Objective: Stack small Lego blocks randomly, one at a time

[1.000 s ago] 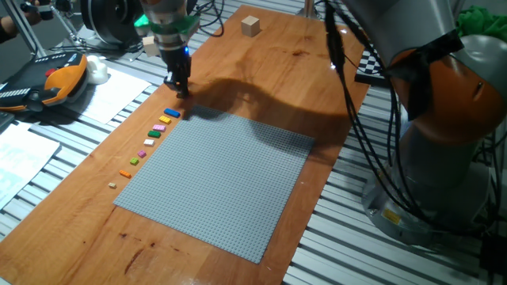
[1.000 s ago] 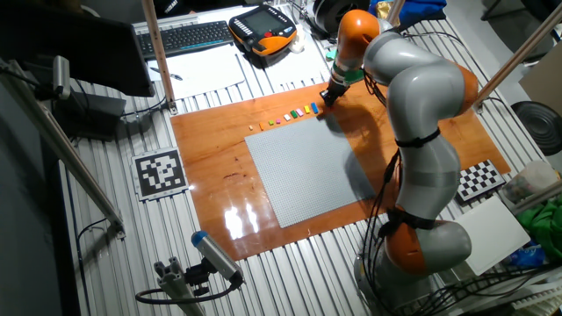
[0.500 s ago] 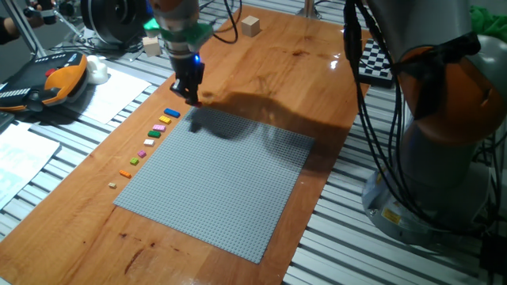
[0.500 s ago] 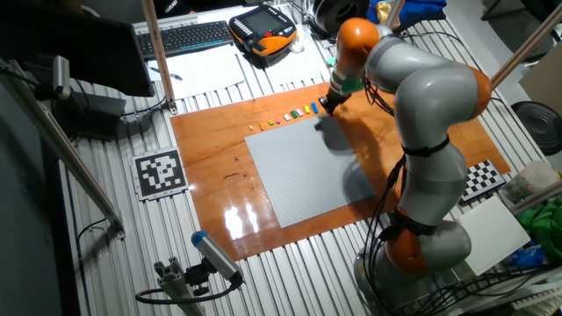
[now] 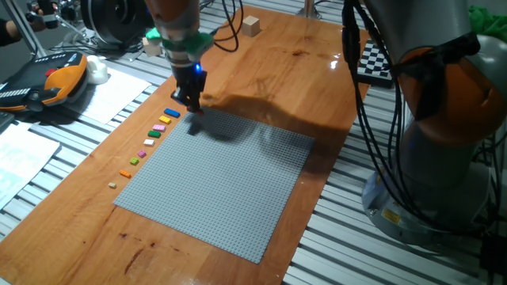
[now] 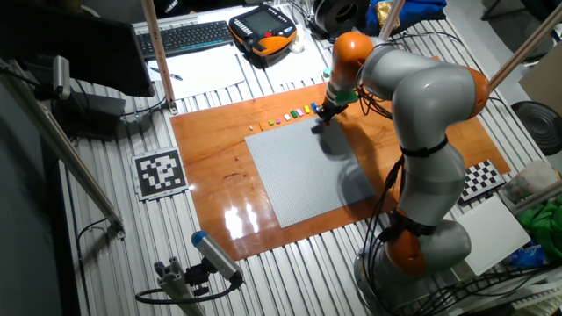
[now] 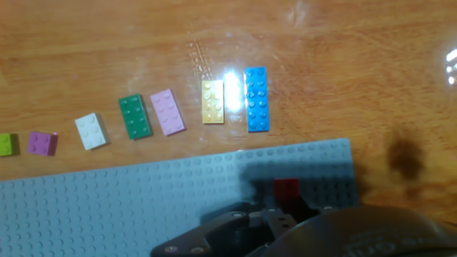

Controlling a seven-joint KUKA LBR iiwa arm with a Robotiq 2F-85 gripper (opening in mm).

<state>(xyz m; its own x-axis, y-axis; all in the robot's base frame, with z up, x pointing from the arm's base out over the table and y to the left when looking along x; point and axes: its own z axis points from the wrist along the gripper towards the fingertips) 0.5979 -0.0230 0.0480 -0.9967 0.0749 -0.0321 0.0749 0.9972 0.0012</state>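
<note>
Placement step: the gripper (image 7: 285,203), jaws closed on a red Lego brick (image 7: 287,188), hangs over the grey baseplate (image 7: 128,203) corner; blue brick (image 7: 256,98) and yellow brick (image 7: 213,101) lie just beyond that edge; next, likely pressing the brick straight down onto the studs.

Robotics lab, w/ a big grey-and-orange jointed robot arm (image 6: 421,132) bolted beside a varnished wooden tabletop (image 5: 293,71) on a ribbed aluminium-profile bench (image 6: 105,219). Calibration gear around: black-and-white fiducial marker card (image 6: 159,173), checkerboard card (image 6: 479,182). Also an orange-and-black teach pendant (image 6: 262,32), black keyboard (image 6: 189,37), loose black cables (image 5: 372,111) and metal camera poles (image 6: 158,53) — typical research setup.
</note>
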